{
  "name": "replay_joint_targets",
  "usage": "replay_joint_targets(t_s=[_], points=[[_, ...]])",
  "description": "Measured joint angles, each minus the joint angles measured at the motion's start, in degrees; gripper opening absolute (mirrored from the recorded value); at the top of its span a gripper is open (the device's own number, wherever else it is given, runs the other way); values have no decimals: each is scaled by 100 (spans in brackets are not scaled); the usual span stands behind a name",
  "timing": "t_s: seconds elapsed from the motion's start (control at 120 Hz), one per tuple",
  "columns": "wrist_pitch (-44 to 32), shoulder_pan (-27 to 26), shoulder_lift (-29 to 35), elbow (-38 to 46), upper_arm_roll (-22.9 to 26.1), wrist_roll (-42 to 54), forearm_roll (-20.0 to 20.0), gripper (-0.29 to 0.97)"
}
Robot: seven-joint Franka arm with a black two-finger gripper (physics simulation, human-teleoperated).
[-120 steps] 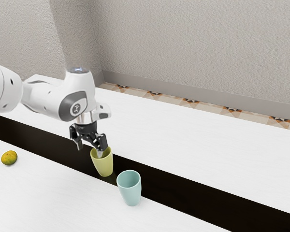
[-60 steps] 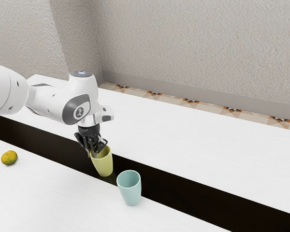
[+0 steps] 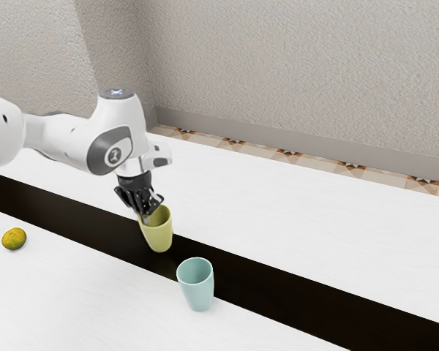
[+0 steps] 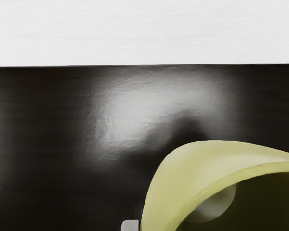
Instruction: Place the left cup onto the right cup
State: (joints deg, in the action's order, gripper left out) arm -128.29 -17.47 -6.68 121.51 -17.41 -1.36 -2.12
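The yellow-green cup (image 3: 156, 230) hangs slightly tilted, mouth up, over the table's dark strip (image 3: 278, 289), its rim pinched by the gripper (image 3: 148, 210). The light teal cup (image 3: 195, 284) stands upright and empty at that strip's edge, close by toward the exterior view's right, not touching it.

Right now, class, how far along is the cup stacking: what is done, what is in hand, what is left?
Done: the gripper is shut on the yellow cup at its rim. In hand: that cup hangs tilted, lifted above the dark strip. Left: carry it over the teal cup, which stands upright and apart, and set it on.
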Motion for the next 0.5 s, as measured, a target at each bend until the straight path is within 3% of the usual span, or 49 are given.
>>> replay_joint_targets(t_s=[0.5], points=[[526,-729,1082,29,-9,-122,-55,-11]])
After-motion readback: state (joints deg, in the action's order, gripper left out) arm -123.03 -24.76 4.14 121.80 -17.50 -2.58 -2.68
